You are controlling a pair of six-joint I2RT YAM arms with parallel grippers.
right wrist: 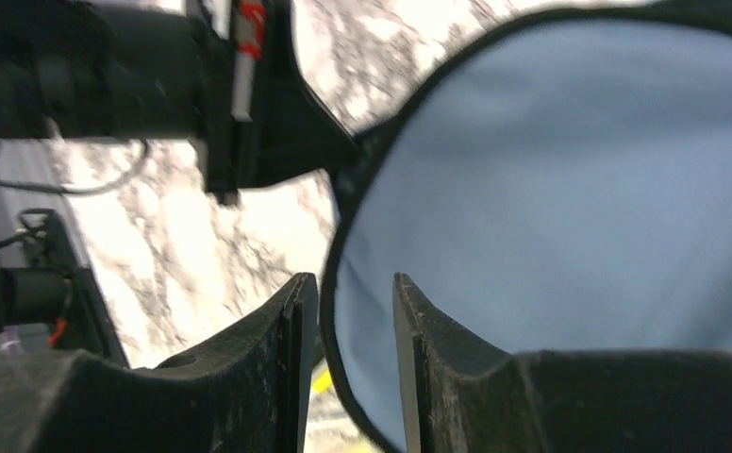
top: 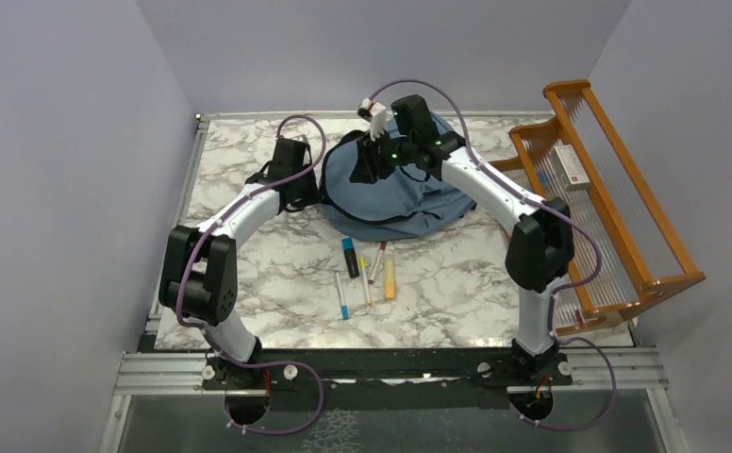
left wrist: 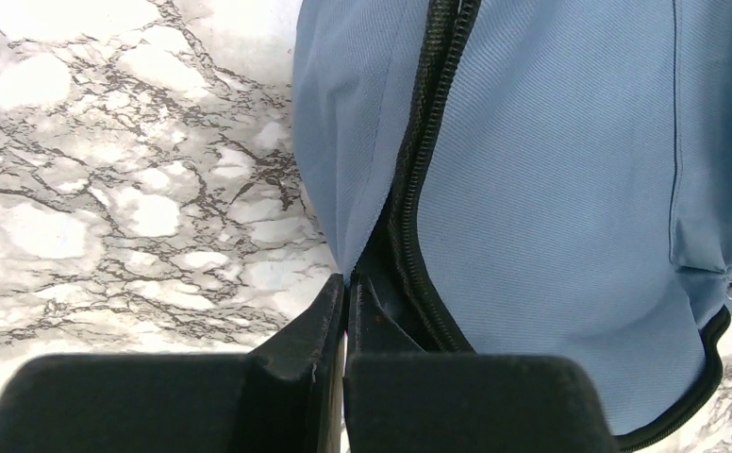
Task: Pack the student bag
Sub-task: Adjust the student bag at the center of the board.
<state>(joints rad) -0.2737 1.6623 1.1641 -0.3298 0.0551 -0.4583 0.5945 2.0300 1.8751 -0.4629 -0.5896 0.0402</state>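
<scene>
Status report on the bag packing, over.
Left tool shut, pinching the student bag at its zipper edge. Right tool open, nothing between its jaws. Pens loose on the table, apart from the bag.

Top view: left fingers (left wrist: 291,373) and right fingers (right wrist: 273,377) hidden under their wrists. Wrist cams crop the student bag (top: 395,198); right one blurred. Label on rack (top: 645,294) box (top: 570,168) unreadable.

On my feed the marble-patterned table (top: 249,189) carries the blue student bag (top: 409,193) at its far middle. Pens and markers (top: 365,280) lie loose nearer me, and an orange wooden rack (top: 607,208) sits along the right edge.
</scene>
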